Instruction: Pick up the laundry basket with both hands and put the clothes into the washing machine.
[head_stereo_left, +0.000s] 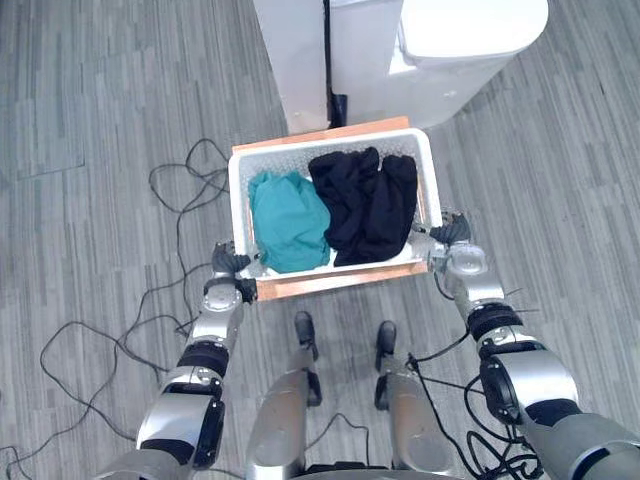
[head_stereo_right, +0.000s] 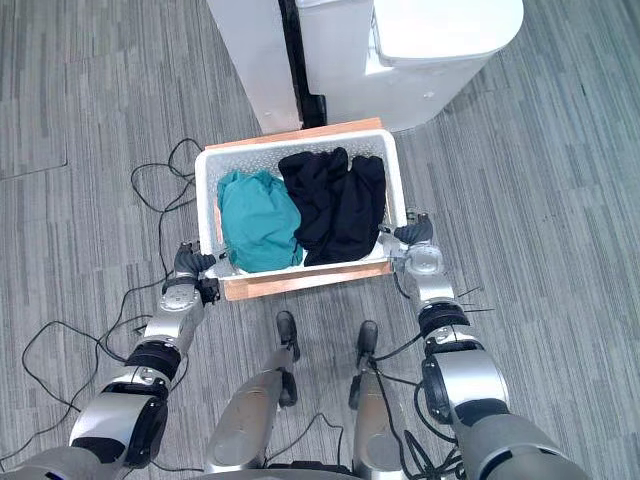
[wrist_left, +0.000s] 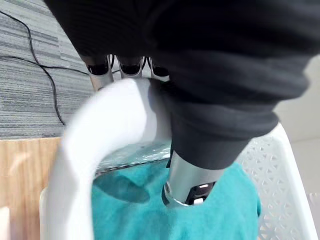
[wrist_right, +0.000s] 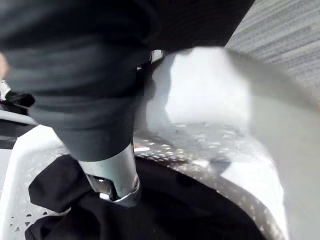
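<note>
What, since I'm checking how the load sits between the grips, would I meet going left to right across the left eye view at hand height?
left hand → teal garment → black clothes → right hand; both hands are closing on the rim of the white laundry basket.

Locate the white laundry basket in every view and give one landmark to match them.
Left eye view: laundry basket at centre, over a wooden board.
Right eye view: basket slightly left of centre.
Left wrist view: white rim with the left hand closing on it, teal garment inside.
Right wrist view: rim with the right hand closing on it, black garment inside.
Landmark: striped grey floor, past the rim in all four.
</note>
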